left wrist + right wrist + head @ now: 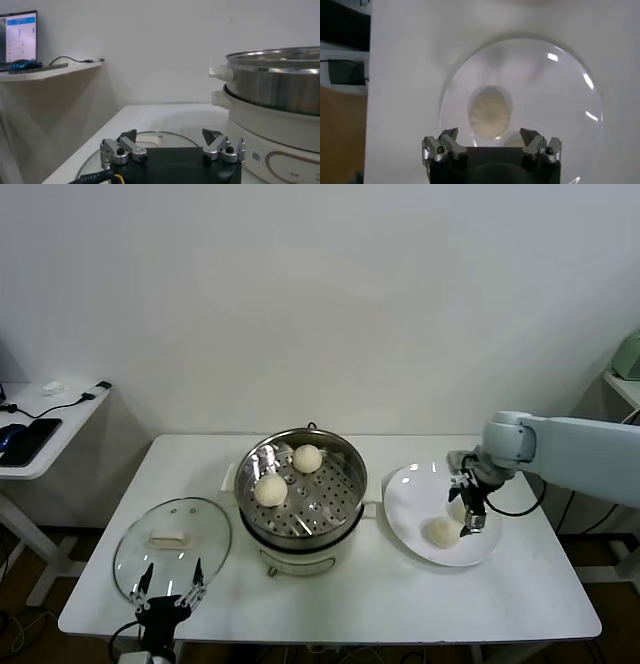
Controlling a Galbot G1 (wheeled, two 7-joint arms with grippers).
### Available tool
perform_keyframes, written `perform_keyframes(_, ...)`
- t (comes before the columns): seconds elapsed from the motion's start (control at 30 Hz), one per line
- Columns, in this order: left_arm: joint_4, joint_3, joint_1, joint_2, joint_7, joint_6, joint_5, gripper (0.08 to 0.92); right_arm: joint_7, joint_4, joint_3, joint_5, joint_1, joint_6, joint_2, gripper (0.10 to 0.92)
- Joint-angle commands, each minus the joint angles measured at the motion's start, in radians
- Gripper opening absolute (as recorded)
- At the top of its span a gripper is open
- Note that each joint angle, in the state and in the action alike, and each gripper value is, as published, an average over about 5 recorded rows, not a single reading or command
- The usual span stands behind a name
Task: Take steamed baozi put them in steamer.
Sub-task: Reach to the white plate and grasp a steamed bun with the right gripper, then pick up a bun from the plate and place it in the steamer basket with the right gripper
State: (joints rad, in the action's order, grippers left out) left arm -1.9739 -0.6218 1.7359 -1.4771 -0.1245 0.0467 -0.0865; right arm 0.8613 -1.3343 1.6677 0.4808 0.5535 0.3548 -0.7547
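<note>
The steamer [300, 519] stands mid-table with two baozi on its perforated tray, one at the back [307, 457] and one at the left [270, 490]. A white plate [415, 489] to its right holds two baozi [441, 531]. My right gripper [470, 509] hangs open just above the plate, beside those buns. In the right wrist view the gripper [490, 137] is open and empty over the plate [545, 85], with one baozi [490, 111] just ahead of the jaws and a second [513, 140] partly hidden by the gripper body. My left gripper [168, 592] is parked open at the table's front left.
A round glass lid [172, 544] with a whitish handle [168, 537] lies left of the steamer, under my left gripper [170, 140]; it also shows in the left wrist view [150, 136], with the steamer's wall [280, 85] close by. A side table [45, 424] stands at far left.
</note>
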Motion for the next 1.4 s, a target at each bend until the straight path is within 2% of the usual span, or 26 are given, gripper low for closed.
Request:
perform_keyframes(0.03, 0.005, -0.001, 0.001, 0.000, 0.000, -0.001, 0.001, 0.823, -0.040, 0.076, -0.127, -0.059, -0.178, 0.019, -0.017, 0.823)
perform_keyframes(0.4, 0.002, 0.004, 0.007, -0.002, -0.001, 0.002, 0.007, 0.823, -0.061, 0.084, -0.135, -0.057, -0.197, 0.045, -0.047, 0.808)
perform_keyframes(0.87, -0.012, 0.004, 0.019, -0.003, -0.002, 0.003, 0.009, 0.823, -0.039, 0.044, -0.108, -0.057, -0.121, 0.055, -0.038, 0.593)
perform_keyframes(1.1, -0.021, 0.011, 0.018, -0.007, -0.003, 0.000, 0.014, 0.823, 0.038, -0.024, 0.056, -0.007, 0.165, -0.014, -0.052, 0.577)
perform_keyframes(1.23, -0.030, 0.010, 0.020, -0.006, -0.004, -0.001, 0.014, 0.823, 0.107, -0.055, 0.157, 0.058, 0.387, -0.083, -0.106, 0.577)
perform_keyframes(1.4, -0.041, 0.009, 0.023, -0.002, -0.005, -0.003, 0.013, 0.823, 0.198, -0.049, 0.133, 0.069, 0.585, -0.210, -0.202, 0.577)
